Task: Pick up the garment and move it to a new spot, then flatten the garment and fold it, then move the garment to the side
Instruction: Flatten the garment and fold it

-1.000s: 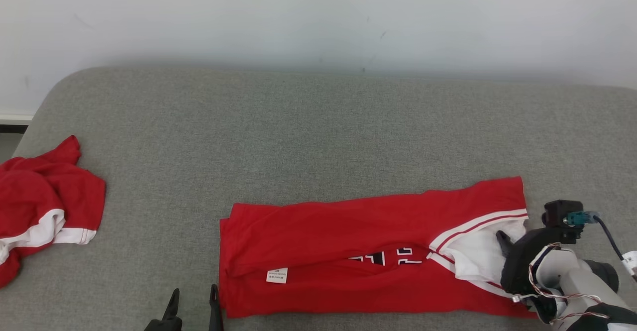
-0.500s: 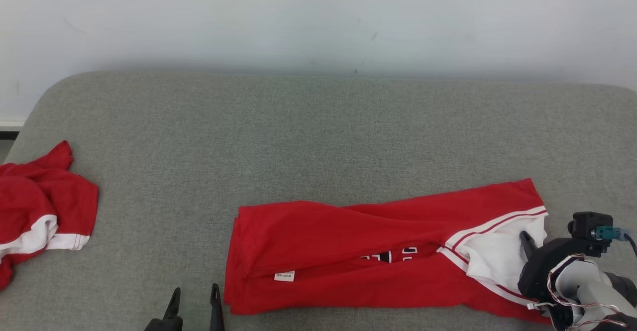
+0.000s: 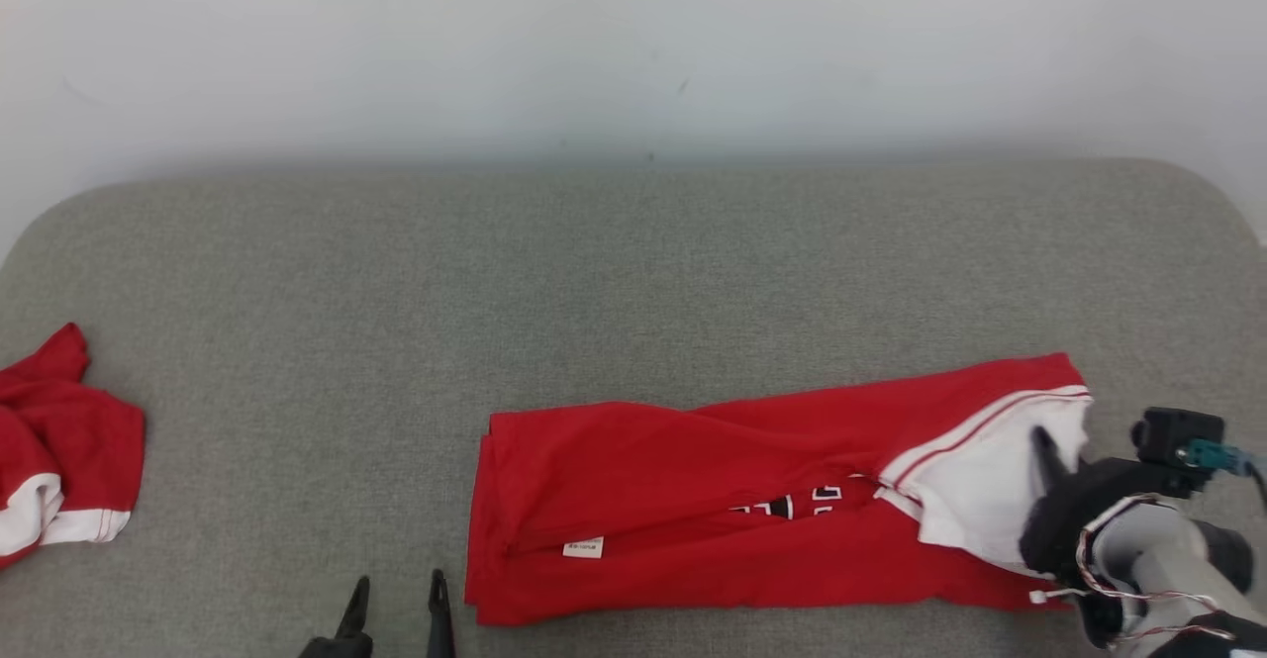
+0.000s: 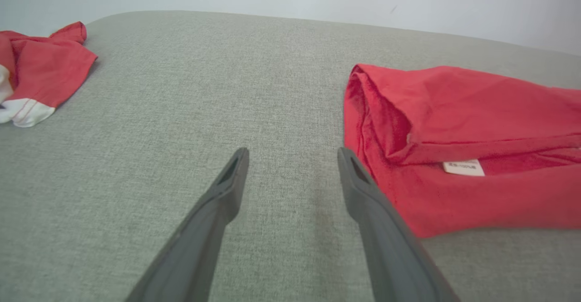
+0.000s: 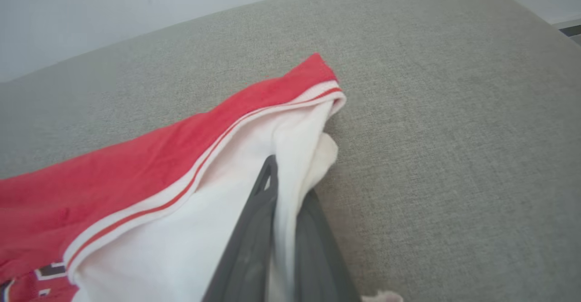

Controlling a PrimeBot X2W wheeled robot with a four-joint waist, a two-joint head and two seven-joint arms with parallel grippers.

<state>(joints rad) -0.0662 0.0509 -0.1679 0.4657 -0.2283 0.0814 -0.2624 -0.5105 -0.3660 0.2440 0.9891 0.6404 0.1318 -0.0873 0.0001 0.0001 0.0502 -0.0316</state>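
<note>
The garment (image 3: pixel 713 500) is a red jersey folded into a long strip, lying along the near part of the grey cushion (image 3: pixel 633 282). Its right end is white with red-striped trim. My right gripper (image 3: pixel 1039 445) is shut on that white end; in the right wrist view the two fingers (image 5: pixel 254 229) pinch a raised white fold of the garment (image 5: pixel 113 175) between them. My left gripper (image 3: pixel 396 594) stands open at the near edge, just left of the jersey's left end. In the left wrist view this gripper (image 4: pixel 292 156) holds nothing, and the garment (image 4: pixel 454 120) lies beside its right finger.
A second red and white garment (image 3: pixel 59 450) lies crumpled at the cushion's far left, also seen from the left wrist (image 4: pixel 36 66). A pale wall (image 3: pixel 633 45) runs behind the cushion. The cushion's rounded right edge (image 5: pixel 531 16) is near my right gripper.
My right gripper's fingers have closed on the white end of the jersey. The head camera has turned to the right, so the whole picture has shifted. The left gripper has stayed open.
</note>
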